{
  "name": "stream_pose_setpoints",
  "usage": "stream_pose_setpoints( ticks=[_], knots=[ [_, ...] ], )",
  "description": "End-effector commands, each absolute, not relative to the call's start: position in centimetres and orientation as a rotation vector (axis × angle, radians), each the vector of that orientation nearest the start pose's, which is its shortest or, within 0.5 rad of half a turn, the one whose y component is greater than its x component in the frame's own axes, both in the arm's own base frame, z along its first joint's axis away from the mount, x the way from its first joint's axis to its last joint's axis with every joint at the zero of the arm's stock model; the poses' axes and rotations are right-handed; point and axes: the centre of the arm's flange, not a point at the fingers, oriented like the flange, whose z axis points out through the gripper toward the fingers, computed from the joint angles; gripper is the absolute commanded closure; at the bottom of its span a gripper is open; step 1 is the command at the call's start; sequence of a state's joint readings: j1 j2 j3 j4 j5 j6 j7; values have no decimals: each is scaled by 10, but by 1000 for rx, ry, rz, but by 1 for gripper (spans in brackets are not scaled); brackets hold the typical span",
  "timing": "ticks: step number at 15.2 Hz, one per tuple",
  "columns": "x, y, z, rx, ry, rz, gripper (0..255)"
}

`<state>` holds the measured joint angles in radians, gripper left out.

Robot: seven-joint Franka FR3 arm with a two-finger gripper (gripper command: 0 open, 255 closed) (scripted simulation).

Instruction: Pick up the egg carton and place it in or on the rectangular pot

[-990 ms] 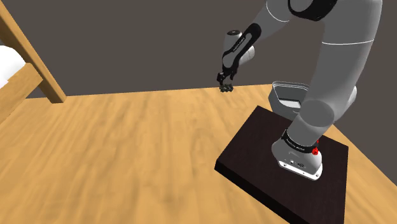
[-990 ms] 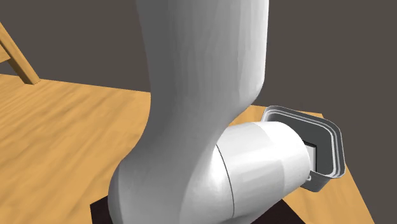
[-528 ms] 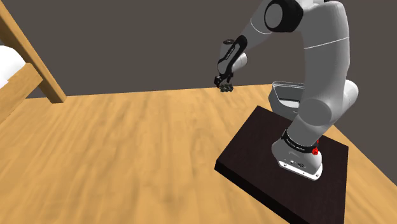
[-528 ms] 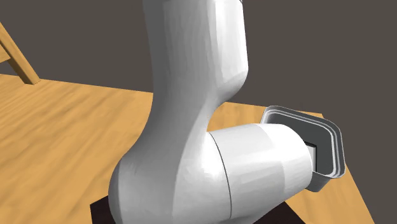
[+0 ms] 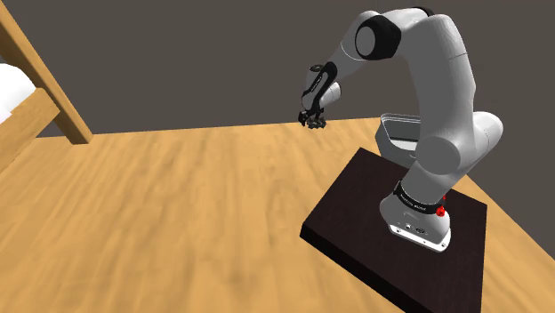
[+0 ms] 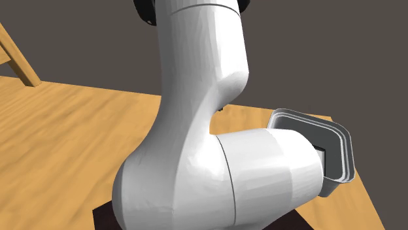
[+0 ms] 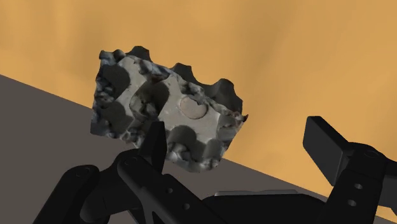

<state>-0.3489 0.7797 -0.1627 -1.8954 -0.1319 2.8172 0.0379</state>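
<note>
Claw: the claw (image 5: 312, 118) is released. Its two black fingers (image 7: 156, 143) stand wide apart in the wrist view, clasping nothing.
Egg carton: the egg carton (image 7: 168, 108) is grey and bumpy with dark hollows. It lies just past the claw's fingertips, and one finger overlaps its near edge. The other finger stands apart from it with bare wood between them. In the shoulder view the egg carton (image 5: 315, 124) shows as a small dark thing right at the claw's tip.
Rectangular pot: the rectangular pot (image 5: 396, 116) is pale grey with a rolled rim (image 6: 307, 117). It is well apart from the claw, toward the shoulder view's right, beside the arm's base.
Arm: the white arm (image 5: 445, 80) arches up from the dark stand (image 5: 356, 209) and down to the claw.
Floor: the wooden floor (image 5: 178, 213) lies under the claw and meets a grey wall there.
Bed frame: the wooden bed frame (image 5: 44, 84) is far from the claw, at the shoulder view's left.
</note>
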Motion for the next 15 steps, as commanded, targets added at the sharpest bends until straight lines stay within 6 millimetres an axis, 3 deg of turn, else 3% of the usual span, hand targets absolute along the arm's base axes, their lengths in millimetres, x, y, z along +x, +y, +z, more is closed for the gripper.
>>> stream_pose_setpoints(
  ticks=[1,3,10,11,15],
  knots=[
    [556,-303,94,-3271,616,-173,0],
    [556,-304,86,-3271,616,-173,0],
    [556,-304,86,-3271,616,-173,0],
    [556,-304,86,-3271,616,-173,255],
    [556,-304,86,-3271,616,-173,255]
  ],
)
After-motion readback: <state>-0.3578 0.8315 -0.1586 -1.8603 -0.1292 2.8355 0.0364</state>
